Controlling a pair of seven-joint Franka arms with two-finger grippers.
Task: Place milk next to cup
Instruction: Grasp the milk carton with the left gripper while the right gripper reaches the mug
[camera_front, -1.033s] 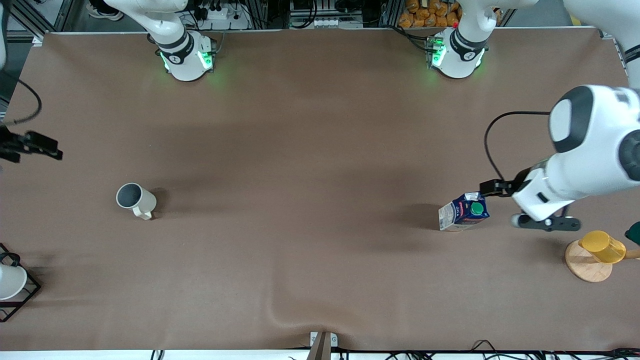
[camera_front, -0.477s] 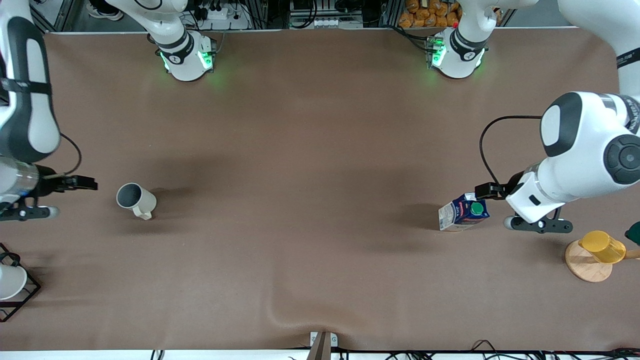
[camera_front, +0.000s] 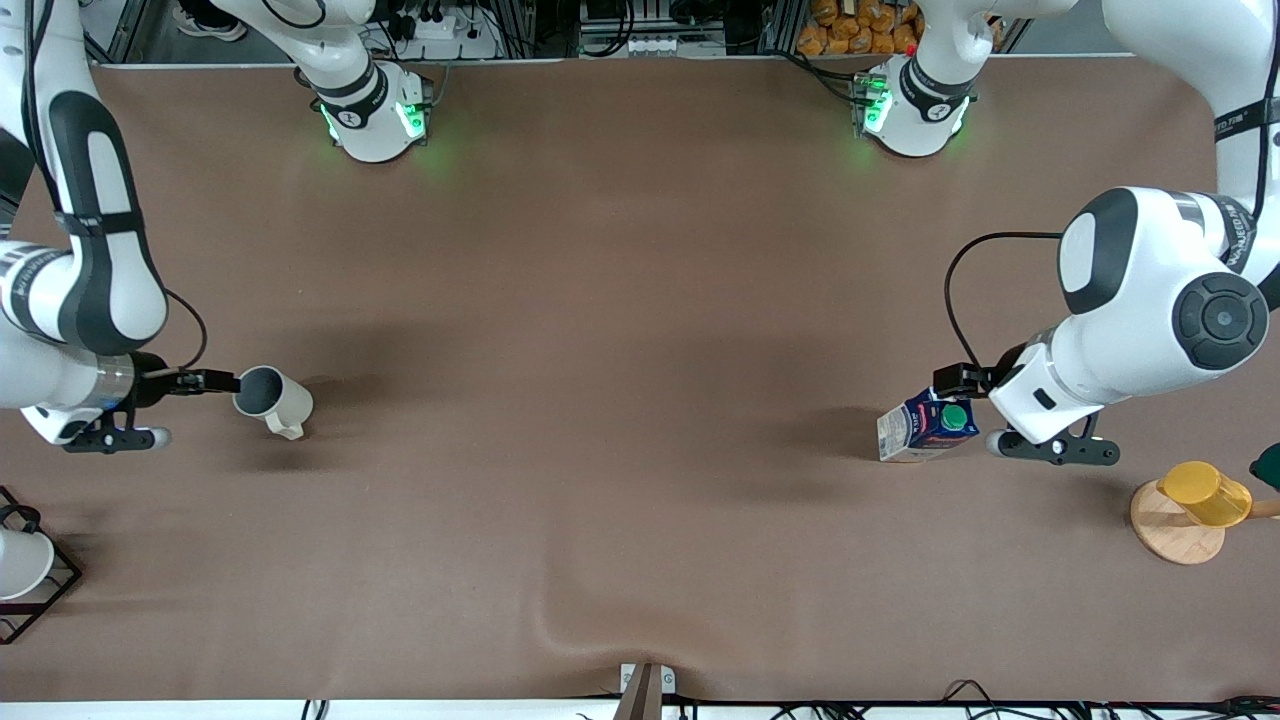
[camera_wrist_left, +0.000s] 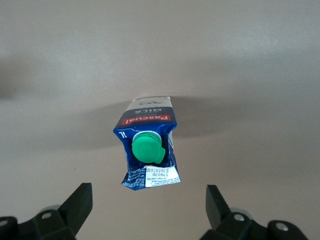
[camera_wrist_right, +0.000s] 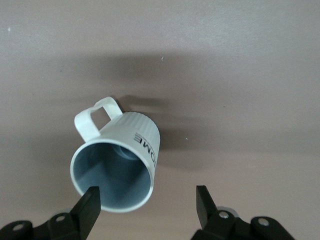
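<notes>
Front view: the milk (camera_front: 928, 428) stands upright at the left arm's end of the table, just beside the left gripper (camera_front: 985, 425). The cup (camera_front: 272, 400) stands upright at the right arm's end, well apart from the milk and just beside the right gripper (camera_front: 165, 410).

Left wrist view: fingers (camera_wrist_left: 76, 210) spread apart, milk (camera_wrist_left: 148, 150) ahead of the gap (green cap facing the camera).

Right wrist view: fingers (camera_wrist_right: 90, 206) spread apart, one overlapping the cup (camera_wrist_right: 117, 165) rim.

Light: even, from overhead
Shadows: soft, beside cup (camera_front: 272, 400) and milk (camera_front: 927, 427)
Focus: sharp throughout, no glare
</notes>
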